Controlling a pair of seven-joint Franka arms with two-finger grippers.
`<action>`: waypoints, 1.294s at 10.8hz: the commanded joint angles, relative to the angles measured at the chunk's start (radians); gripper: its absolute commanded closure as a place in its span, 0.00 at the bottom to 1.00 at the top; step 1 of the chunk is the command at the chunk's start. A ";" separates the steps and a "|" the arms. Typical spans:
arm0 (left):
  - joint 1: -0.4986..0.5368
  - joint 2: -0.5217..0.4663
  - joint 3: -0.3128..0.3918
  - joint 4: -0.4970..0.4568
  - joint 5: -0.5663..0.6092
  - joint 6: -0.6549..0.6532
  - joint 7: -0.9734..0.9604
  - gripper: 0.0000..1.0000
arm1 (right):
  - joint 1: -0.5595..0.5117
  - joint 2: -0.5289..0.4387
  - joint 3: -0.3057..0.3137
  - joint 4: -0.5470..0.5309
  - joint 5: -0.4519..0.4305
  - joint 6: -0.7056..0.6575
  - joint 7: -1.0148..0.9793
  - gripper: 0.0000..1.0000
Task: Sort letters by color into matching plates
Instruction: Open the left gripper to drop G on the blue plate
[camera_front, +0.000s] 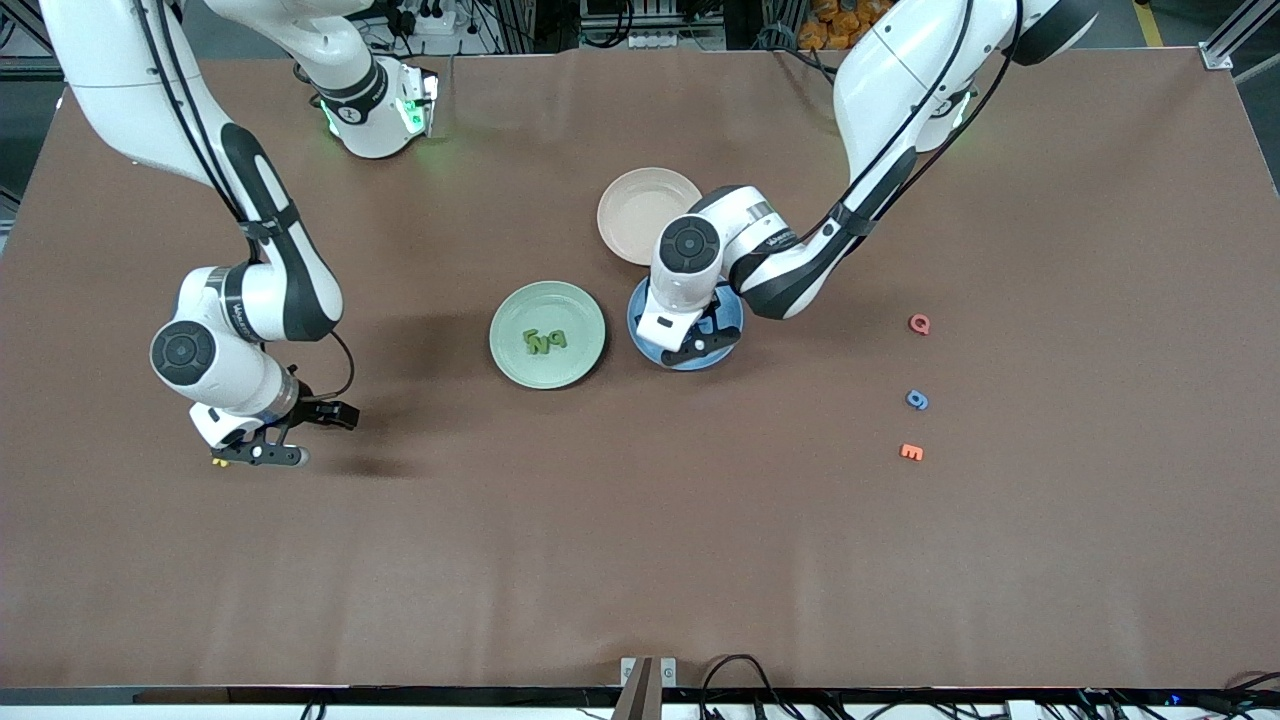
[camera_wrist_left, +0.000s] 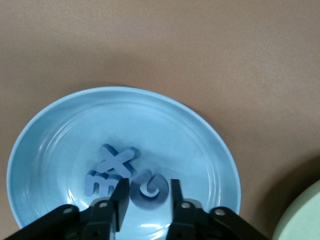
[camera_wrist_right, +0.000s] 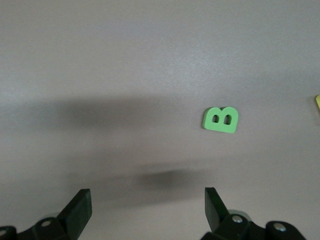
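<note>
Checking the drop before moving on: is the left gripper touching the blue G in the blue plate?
Cannot tell: in the left wrist view, left gripper straddles blue G in the blue plate.

Left end effector (camera_wrist_left: 147, 202) hangs low over the blue plate (camera_wrist_left: 210, 150), fingers apparently slightly parted; right end effector (camera_wrist_right: 147, 210) gapes wide.

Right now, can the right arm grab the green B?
Probably yes. The right gripper hangs open above the bare table, and the green B lies flat just ahead with nothing between them.
</note>
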 joint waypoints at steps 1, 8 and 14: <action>-0.018 0.009 0.017 0.027 -0.002 0.003 -0.019 0.00 | -0.095 0.038 0.070 0.051 -0.057 -0.002 -0.002 0.00; 0.060 -0.007 0.022 0.026 0.006 0.000 0.067 0.00 | -0.225 0.119 0.128 0.162 -0.109 -0.002 -0.072 0.00; 0.203 -0.057 0.022 0.018 0.004 -0.040 0.330 0.00 | -0.241 0.182 0.128 0.200 -0.137 0.043 -0.072 0.00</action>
